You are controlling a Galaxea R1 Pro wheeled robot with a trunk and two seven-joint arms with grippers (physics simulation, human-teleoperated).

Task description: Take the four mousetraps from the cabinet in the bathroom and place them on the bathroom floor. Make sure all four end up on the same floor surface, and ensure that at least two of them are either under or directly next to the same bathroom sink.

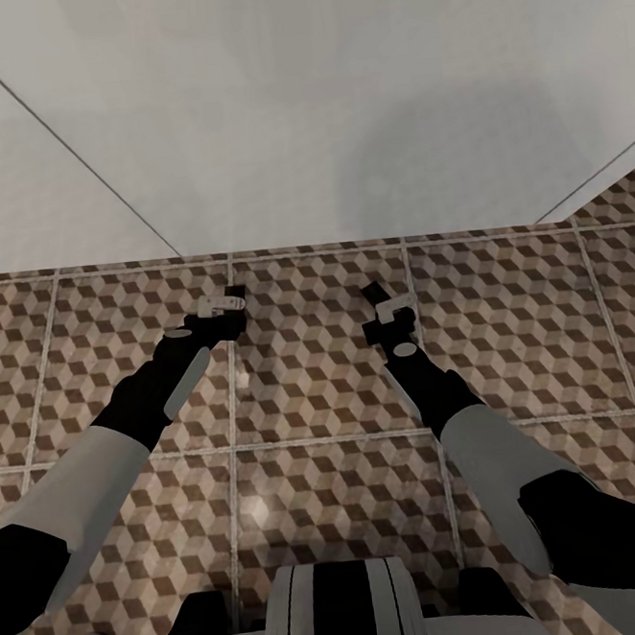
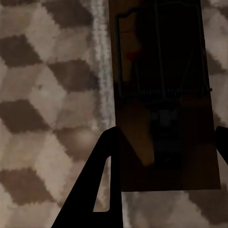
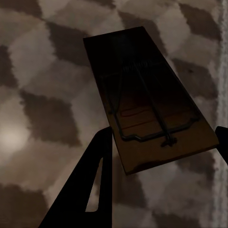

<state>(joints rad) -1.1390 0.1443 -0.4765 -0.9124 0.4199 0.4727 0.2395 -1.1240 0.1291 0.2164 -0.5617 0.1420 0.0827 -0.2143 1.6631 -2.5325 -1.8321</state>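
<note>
Mousetraps in both grippers, carry step. Head view: left gripper (image 1: 231, 299) and right gripper (image 1: 374, 298) hang over bathroom floor (image 1: 315, 395), white cabinet ahead. Left wrist: jaws closed on one mousetrap (image 2: 164, 95). Right wrist: jaws closed on another mousetrap (image 3: 149, 111). Next likely: reach the sink, lower, release.

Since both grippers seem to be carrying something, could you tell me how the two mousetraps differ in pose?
The left gripper's mousetrap runs straight along the fingers, while the right gripper's mousetrap sits skewed at an angle. The left one's red spot is a small dot; the right one shows a faint red outline. Both are dark brown boards with wire, held above the cube-patterned floor.
</note>
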